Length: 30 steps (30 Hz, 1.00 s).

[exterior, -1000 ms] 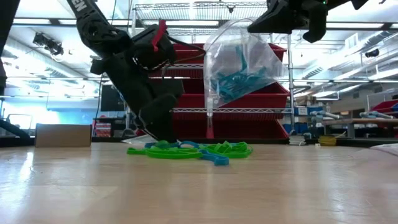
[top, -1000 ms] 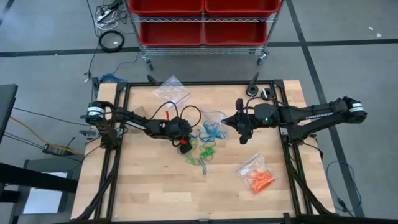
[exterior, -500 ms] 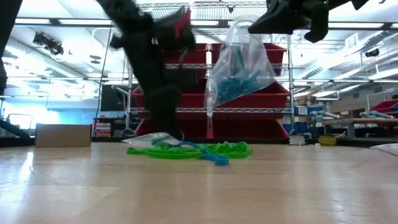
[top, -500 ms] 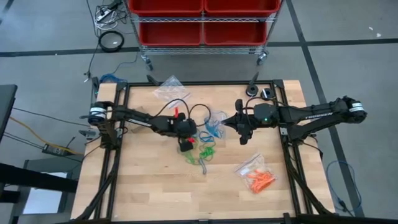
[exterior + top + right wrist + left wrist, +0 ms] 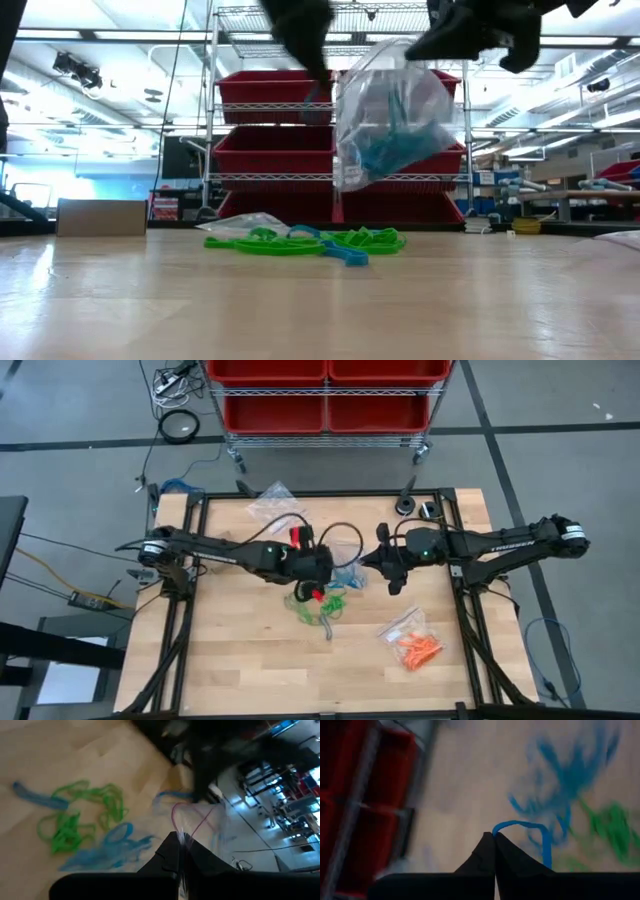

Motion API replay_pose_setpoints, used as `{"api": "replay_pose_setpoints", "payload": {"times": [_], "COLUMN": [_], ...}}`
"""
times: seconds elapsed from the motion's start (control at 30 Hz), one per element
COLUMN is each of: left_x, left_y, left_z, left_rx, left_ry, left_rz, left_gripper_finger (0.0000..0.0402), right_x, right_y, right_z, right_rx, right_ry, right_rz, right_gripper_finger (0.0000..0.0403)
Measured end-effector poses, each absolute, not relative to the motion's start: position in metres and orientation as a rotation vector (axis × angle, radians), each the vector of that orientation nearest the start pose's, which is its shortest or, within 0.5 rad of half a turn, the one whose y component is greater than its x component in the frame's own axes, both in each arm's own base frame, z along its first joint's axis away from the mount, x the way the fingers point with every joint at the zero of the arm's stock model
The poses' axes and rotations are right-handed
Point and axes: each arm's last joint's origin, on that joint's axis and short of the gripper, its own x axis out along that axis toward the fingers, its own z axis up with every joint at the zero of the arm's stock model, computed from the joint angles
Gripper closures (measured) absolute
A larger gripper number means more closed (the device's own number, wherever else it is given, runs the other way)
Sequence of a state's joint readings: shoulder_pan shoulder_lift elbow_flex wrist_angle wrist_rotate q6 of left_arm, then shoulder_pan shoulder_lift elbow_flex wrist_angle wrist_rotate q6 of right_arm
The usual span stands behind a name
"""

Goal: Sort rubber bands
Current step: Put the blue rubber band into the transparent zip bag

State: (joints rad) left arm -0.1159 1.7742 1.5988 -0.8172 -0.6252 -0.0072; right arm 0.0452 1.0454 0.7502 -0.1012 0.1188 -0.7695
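Loose green rubber bands and a blue one lie in a pile mid-table. My left gripper is raised above the pile, beside the bag, and is shut on one blue rubber band. My right gripper is up off the table right of centre, shut on a clear plastic bag. The bag holds blue bands and hangs clear of the wood. In the high view the left gripper and the right gripper stand close together. My left gripper pinches the blue band at one spot of its loop between the two fingertips, slanting down from the table's left. The band arches out from the tips and hangs slack, clear of the table. My right gripper pinches the bag's upper edge, by the pink zip line, between its shut fingers, coming from the table's right. The bag hangs below the fingers, tilted, its blue contents at the bottom, clear of the table.
A clear bag of orange bands lies at the near right. Another clear bag lies at the far left. A shelf with red bins stands beyond the far edge. Bare wood shows at the near left.
My left gripper has risen from the pile of bands and gone toward the table's right, up to the hanging bag, rolling as it went and taking a blue band with it. The bag has swung and tilted a little in my right gripper.
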Motion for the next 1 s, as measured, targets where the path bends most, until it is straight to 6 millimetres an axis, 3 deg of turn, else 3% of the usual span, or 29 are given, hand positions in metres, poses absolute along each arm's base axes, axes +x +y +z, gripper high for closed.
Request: {"api": "replay_pose_setpoints", "payload": {"times": [0.23, 0.43, 0.63, 1.0], "left_x": [0.381, 0.387, 0.395, 0.424], "left_y": [-0.028, -0.025, -0.013, -0.009], "left_z": [0.361, 0.382, 0.377, 0.330], "left_rx": [0.385, 0.397, 0.383, 0.450], "left_ry": [0.752, 0.630, 0.628, 0.772], "left_rz": [0.514, 0.493, 0.469, 0.399], "left_gripper_finger": [0.0401, 0.0401, 0.0401, 0.0399], "right_x": [0.225, 0.225, 0.226, 0.226], "right_y": [0.012, 0.013, 0.013, 0.014], "right_z": [0.273, 0.275, 0.276, 0.276], "right_rx": [-0.959, -1.055, -1.061, -1.052], "right_ry": [0.468, 0.454, 0.442, 0.442], "right_rz": [0.177, 0.184, 0.180, 0.179], "right_gripper_finger": [0.0403, 0.0403, 0.0403, 0.0403]}}
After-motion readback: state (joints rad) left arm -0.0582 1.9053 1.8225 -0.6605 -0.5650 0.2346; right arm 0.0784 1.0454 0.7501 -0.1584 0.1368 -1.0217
